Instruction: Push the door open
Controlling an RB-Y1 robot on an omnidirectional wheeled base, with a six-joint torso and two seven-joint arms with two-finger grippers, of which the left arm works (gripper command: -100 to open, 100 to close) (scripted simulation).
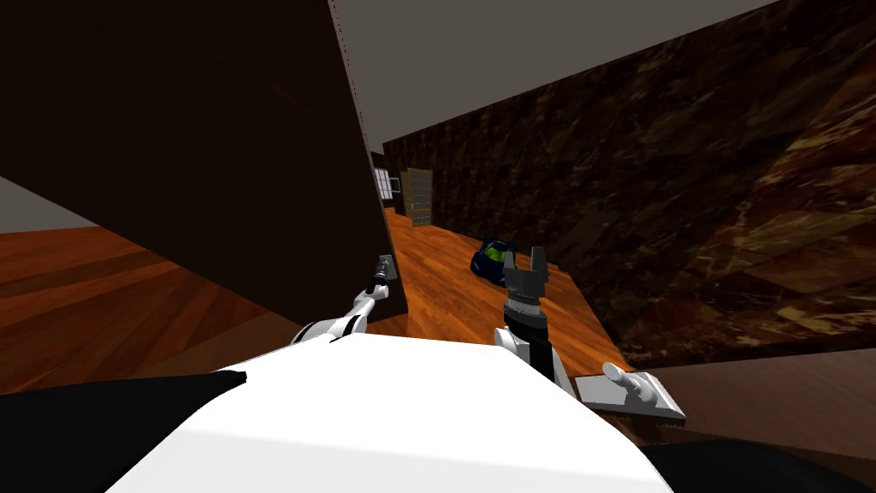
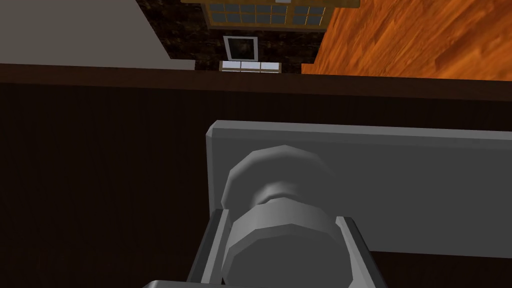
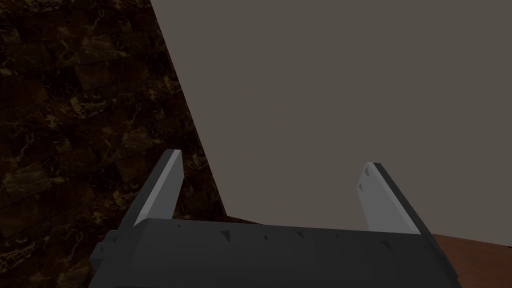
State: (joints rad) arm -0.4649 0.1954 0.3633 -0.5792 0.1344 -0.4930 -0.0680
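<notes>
The door (image 1: 214, 154) is the big dark brown slab on your left. It stands at a slant, with its free edge toward the middle of the hallway. Its round grey knob (image 2: 280, 240) sits on a grey plate (image 2: 400, 185), close to that free edge.

Your left gripper (image 1: 380, 278) is clenched on the knob. One thin finger (image 2: 212, 245) presses each side of it.

Here is what could go wrong. The knob is round and smooth and the fingers are thin. If you push at a slant and not straight into the door, the fingers may slide off. Then the gripper could bump the plate or the door. If you push too fast, your arm may stretch out all the way while the door keeps swinging. That could pull the knob out of your grip.

Your right gripper (image 1: 525, 267) is released, with its fingers wide apart and nothing between them. It points up the hallway. Just beside that arm there is another knob (image 1: 629, 392) on a grey plate. If you turn your body, the arm may hit it.

A blue thing (image 1: 489, 259) lies on the wood floor (image 1: 445, 299), near the foot of the dark stone wall (image 1: 684, 214). If you roll forward, you might bump into it.
</notes>
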